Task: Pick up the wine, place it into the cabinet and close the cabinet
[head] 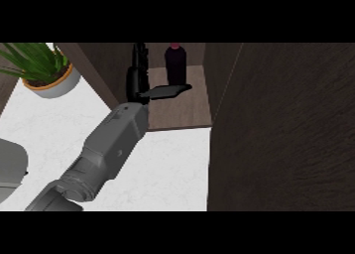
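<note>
A dark wine bottle (175, 63) stands upright at the back of the open cabinet, on its wooden shelf (182, 111). My left hand (139, 79) is inside the cabinet just left of the bottle. Its fingers (141, 55) point straight toward the back. Its thumb (166, 92) sticks out to the right and ends in front of the bottle's base. The hand is open and holds nothing. The grey forearm (107, 149) runs in from the lower left. My right hand does not show.
The open cabinet door (290, 129) is a large dark wood panel filling the right side. A potted plant (45, 69) stands on the white counter (166, 168) at the upper left. A grey rounded object (5, 171) sits at the left edge.
</note>
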You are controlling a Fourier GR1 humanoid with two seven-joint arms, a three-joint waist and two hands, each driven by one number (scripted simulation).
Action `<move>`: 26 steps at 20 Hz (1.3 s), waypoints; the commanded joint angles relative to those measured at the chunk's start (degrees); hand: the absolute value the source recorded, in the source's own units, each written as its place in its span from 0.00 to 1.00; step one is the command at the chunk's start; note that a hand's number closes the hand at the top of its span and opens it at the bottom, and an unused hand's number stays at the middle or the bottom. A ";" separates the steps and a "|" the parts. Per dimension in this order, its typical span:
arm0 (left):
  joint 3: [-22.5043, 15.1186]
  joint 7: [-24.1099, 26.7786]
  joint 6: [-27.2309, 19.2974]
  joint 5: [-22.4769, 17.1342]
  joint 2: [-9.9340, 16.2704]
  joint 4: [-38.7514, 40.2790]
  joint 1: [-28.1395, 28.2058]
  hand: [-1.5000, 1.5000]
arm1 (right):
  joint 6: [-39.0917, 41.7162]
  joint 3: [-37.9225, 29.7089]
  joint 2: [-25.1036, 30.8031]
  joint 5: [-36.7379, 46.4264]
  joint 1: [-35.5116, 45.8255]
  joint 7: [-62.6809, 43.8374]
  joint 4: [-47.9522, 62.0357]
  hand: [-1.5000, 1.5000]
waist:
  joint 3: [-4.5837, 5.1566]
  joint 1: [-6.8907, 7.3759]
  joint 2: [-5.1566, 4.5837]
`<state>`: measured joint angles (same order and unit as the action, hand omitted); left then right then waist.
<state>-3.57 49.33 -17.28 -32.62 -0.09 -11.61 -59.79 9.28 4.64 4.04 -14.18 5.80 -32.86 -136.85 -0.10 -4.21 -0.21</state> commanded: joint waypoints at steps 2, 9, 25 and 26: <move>-4.80 -1.52 -1.46 -6.98 0.09 -4.23 5.33 0.00 | -0.34 2.19 -0.83 1.43 -1.23 0.15 -2.64 0.00 | 0.15 0.36 0.10; -22.32 -2.02 -8.78 -14.55 0.09 -21.51 18.41 0.00 | 0.05 -0.37 1.12 -1.03 -4.53 -1.72 -7.20 0.00 | 0.13 1.38 0.44; -42.17 -8.41 -32.71 -7.62 2.39 -64.03 40.08 0.00 | -3.36 -3.34 2.42 -0.41 -2.29 -4.45 -8.39 0.00 | 0.07 4.57 0.68; -41.68 -8.51 -32.80 -7.15 2.80 -65.46 41.02 0.00 | -4.06 -2.18 1.81 0.23 -1.60 -4.79 -8.78 0.00 | 0.09 4.47 0.58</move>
<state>-42.87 42.56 -45.37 -42.15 1.16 -67.40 -23.44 6.49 2.67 5.79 -12.84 5.47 -34.59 -138.24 -0.02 -0.10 0.32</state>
